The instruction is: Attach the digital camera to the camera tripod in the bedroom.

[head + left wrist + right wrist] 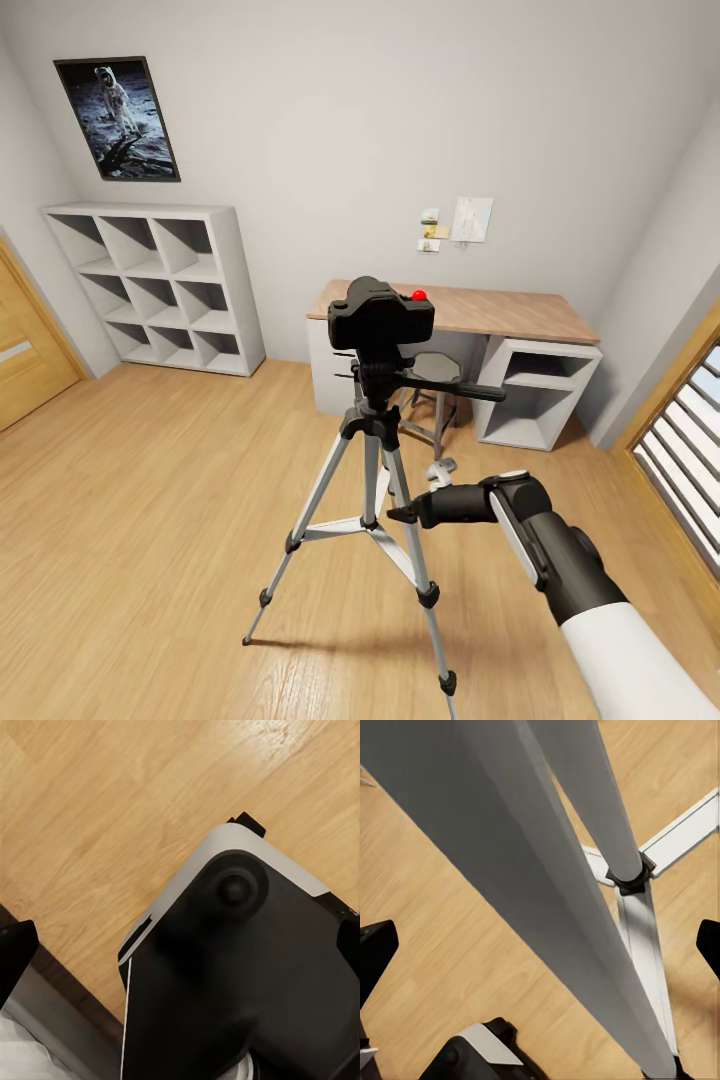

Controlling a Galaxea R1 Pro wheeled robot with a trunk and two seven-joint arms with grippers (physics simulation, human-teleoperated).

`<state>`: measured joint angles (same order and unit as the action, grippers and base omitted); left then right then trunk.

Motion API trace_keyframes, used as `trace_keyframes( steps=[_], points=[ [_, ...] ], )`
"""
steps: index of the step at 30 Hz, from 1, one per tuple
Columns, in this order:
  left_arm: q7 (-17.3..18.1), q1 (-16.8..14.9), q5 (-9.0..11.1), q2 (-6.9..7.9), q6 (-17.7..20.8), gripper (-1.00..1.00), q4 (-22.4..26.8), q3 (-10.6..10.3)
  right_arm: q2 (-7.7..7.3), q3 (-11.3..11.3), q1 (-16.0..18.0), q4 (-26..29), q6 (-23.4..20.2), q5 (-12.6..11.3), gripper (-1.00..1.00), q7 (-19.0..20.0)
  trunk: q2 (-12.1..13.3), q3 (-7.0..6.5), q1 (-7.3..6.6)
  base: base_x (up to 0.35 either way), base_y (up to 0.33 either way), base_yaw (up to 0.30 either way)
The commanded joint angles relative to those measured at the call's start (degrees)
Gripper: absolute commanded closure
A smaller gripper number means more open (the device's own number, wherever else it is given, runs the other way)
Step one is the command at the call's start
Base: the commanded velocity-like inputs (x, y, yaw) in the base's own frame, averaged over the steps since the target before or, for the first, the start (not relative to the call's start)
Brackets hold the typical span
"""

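Open and empty, my right gripper (400, 515) hung near the tripod (372, 470); its camera (381, 314), small, rigid and likely light, seemed best grasped by the body's sides.

Matt black plastic on the digital camera (381, 312), glossy red button (419, 295). Smooth silvery metal legs on the camera tripod (372, 470), black plastic joints. Satin wood plank floor (150, 520); wood desk top (500, 312); matt white shelves (160, 285).

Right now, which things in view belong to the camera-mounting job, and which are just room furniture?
Job:
digital camera, sitting on the tripod head
camera tripod
right gripper

Bystanders:
cube shelves
desk
stool
astronaut poster
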<state>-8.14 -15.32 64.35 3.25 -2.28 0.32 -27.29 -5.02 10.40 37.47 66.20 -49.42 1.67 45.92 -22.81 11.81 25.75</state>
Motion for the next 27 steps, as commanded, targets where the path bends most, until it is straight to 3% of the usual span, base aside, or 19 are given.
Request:
trace_keyframes(
  steps=[1, 9, 27],
  points=[
    [-0.2, 0.0, 0.4, 0.0, -0.1, -1.0, 0.0, -0.5, -0.44, 0.1, 0.0, -0.1, -0.2, 0.2, -1.0, 0.2, -0.1, 0.11, 0.03, 0.0, 0.0, 0.0],
    [-0.2, 0.0, 0.4, 0.0, -0.1, -1.0, 0.0, -0.5, -3.42, 0.2, 0.0, -3.9, 0.3, 0.3, -1.0, 0.2, -0.1, 0.11, 0.03, 0.0, 0.0, 0.0],
    [-0.2, 0.0, 0.5, 0.0, -0.1, -1.0, 0.0, -0.5, -7.75, 0.2, 0.0, -14.6, 2.2, 1.7, -1.0, 0.0, -0.1, 0.11, 0.03, 0.0, 0.0, 0.0]
  ],
)
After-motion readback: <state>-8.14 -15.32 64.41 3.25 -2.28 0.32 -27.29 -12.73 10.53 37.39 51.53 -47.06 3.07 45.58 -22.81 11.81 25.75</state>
